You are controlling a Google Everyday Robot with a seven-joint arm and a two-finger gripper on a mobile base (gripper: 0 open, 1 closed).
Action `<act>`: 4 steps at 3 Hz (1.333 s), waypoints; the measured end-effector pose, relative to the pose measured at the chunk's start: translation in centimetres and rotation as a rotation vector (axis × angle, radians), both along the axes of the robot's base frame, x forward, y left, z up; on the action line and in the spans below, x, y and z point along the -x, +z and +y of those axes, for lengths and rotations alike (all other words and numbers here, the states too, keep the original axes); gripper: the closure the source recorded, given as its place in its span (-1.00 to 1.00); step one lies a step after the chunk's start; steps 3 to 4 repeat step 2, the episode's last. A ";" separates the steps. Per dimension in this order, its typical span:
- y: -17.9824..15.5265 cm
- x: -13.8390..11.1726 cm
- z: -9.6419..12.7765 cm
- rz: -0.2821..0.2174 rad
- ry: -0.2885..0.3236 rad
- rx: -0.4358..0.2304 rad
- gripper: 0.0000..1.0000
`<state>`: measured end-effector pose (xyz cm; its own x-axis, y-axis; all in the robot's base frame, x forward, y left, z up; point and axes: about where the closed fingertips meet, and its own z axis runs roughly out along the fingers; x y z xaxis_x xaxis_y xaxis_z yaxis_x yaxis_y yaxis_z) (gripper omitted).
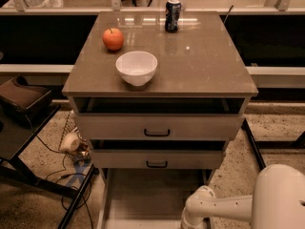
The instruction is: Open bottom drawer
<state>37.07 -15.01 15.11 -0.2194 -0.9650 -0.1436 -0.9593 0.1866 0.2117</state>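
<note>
The bottom drawer [152,194] is pulled out toward me. Its shallow grey tray shows below the middle drawer front [157,159], and its own front and handle lie past the picture's lower edge. The top drawer front [157,126] sits above, with a black bar handle. My white arm [224,208] comes in from the lower right and bends down at the tray's right front corner. My gripper is below the picture's edge there and does not show.
The cabinet top [200,61] carries a white bowl [137,67], an orange-red apple [113,38] and a dark soda can [173,15]. At the left stand a dark side table [21,123], with cables and small clutter [74,144] on the speckled floor.
</note>
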 end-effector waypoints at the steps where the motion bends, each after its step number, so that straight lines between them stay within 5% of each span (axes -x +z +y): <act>1: -0.1 0.1 0.0 0.003 0.001 -0.001 -1.00; 4: -0.1 0.1 0.0 0.004 0.001 -0.001 -1.00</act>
